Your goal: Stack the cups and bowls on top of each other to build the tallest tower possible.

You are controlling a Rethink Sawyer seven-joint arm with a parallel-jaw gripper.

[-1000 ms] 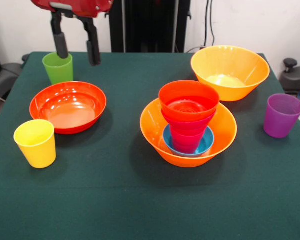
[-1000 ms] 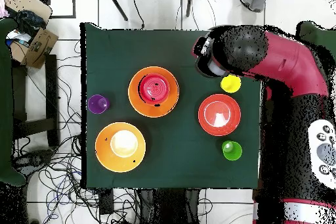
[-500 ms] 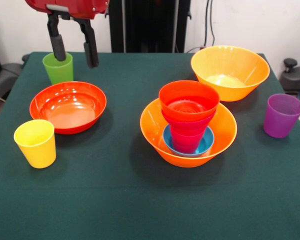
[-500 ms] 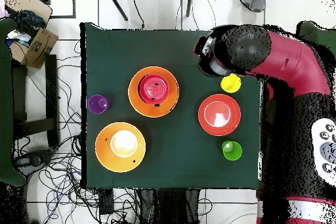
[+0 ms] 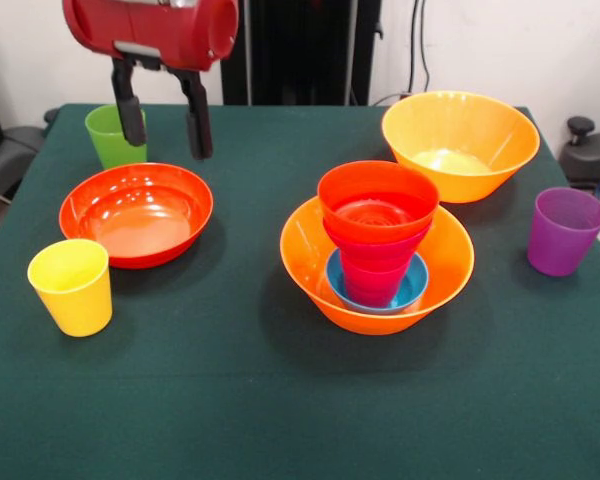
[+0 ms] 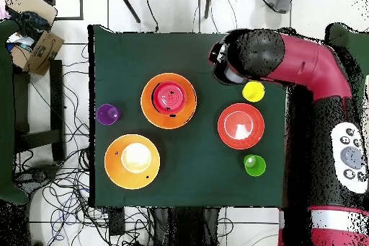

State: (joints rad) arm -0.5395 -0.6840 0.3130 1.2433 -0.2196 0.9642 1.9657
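Note:
My gripper (image 5: 167,147) hangs open and empty high over the table's left part, its left finger crossing the green cup (image 5: 110,138). In the overhead view the arm's head (image 6: 241,54) covers it, close to the yellow cup (image 6: 253,91). The tower (image 5: 377,225) rises from a large orange bowl (image 5: 305,262): a blue bowl (image 5: 412,288), then crimson and magenta pieces, with a small red-orange bowl (image 5: 378,200) on top. Standing alone are the wide red-orange bowl (image 5: 136,213), the yellow cup (image 5: 71,286), the purple cup (image 5: 565,230) and a second large orange bowl (image 5: 460,145).
From overhead, the tower (image 6: 169,99) sits mid-table, with the purple cup (image 6: 107,114) and the second orange bowl (image 6: 132,161) to its left. The red-orange bowl (image 6: 241,125) and green cup (image 6: 254,164) lie to its right. Cables and boxes lie on the floor around the table.
In the front view the gripper has shifted to the right and come slightly lower, still open. The cups and bowls have not moved.

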